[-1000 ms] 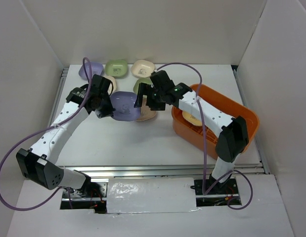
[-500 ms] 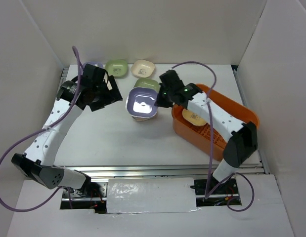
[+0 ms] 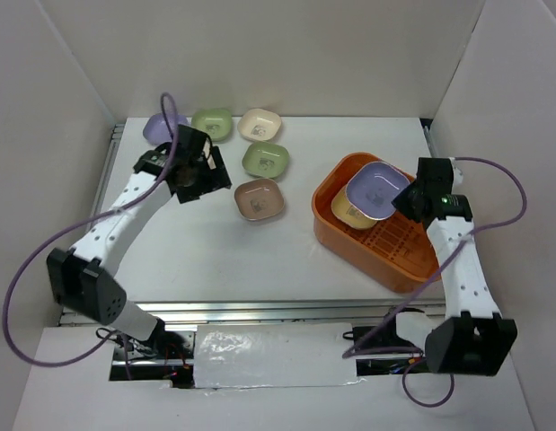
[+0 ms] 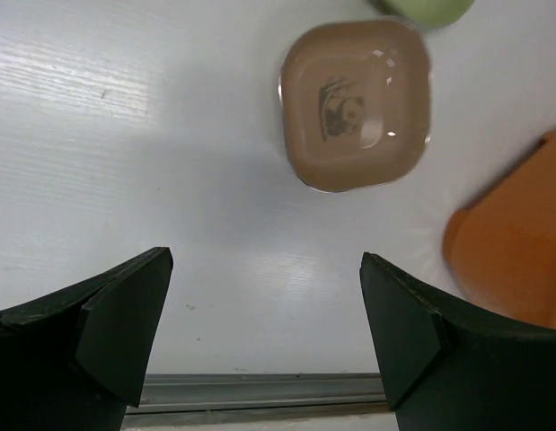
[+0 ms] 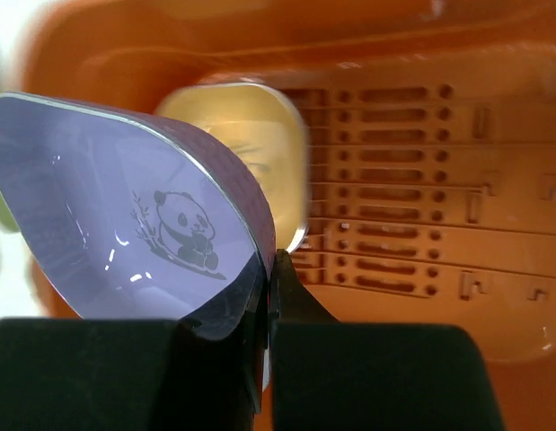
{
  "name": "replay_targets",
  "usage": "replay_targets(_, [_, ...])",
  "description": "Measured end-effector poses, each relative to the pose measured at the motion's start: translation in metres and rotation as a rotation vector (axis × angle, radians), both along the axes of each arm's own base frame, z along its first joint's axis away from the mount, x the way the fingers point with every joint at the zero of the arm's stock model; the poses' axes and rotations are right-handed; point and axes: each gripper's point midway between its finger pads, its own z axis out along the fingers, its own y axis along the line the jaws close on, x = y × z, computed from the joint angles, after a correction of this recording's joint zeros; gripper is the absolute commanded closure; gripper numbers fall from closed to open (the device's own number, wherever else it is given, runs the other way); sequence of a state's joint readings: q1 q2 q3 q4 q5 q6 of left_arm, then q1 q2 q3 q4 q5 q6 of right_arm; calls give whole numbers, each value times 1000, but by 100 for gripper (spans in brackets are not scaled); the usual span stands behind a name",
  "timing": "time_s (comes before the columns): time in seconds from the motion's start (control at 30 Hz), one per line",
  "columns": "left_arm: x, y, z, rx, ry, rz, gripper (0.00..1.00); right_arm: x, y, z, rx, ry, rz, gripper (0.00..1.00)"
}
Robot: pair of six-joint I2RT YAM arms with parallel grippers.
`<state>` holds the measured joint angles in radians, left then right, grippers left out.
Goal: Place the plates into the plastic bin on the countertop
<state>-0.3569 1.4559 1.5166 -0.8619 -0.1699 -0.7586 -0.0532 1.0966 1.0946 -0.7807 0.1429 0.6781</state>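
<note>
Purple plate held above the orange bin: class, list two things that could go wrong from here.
1. The right gripper pinches the purple plate only at one rim edge, and it hangs tilted, so it might slip or twist free early.
2. The yellow plate lies in the orange bin partly beneath; a drop from here could hit it and leave the purple plate propped crookedly.

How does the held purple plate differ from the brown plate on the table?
The purple plate is pinched at its rim by the right gripper and tilted over the orange bin; the brown plate lies flat, untouched, on the table. Both are rounded squares with panda prints.
</note>
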Motion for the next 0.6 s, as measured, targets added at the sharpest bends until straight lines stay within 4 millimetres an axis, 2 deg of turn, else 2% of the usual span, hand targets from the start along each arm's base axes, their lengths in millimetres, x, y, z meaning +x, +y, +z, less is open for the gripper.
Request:
replay_targets(0.13, [16,-12,-69,31,143,-45,1,5,-8,-45,41,134,-8,95])
replay_targets(0.2, [25,-18,-94,34,188,-54,1,11,-5,-61,66,180,7,68])
replay_targets(0.23, [30,-20,-106,35,210,-56,1,15,-3,-66,76,191,11,50])
replay_targets(0.27, [33,-21,-115,35,228,-57,1,18,0,-70,90,202,21,12])
replay_targets(0.3, [37,-23,-125,34,246,-57,1,20,2,-71,100,206,26,0])
replay_targets(0.4, [49,-26,-149,19,279,-58,1,30,11,-61,96,183,66,0])
replay_targets(0.47, [52,-26,-161,12,301,-56,1,38,19,-38,84,124,94,0])
replay_targets(0.6, [63,-27,-177,6,312,-49,1,42,31,26,62,-49,140,0])
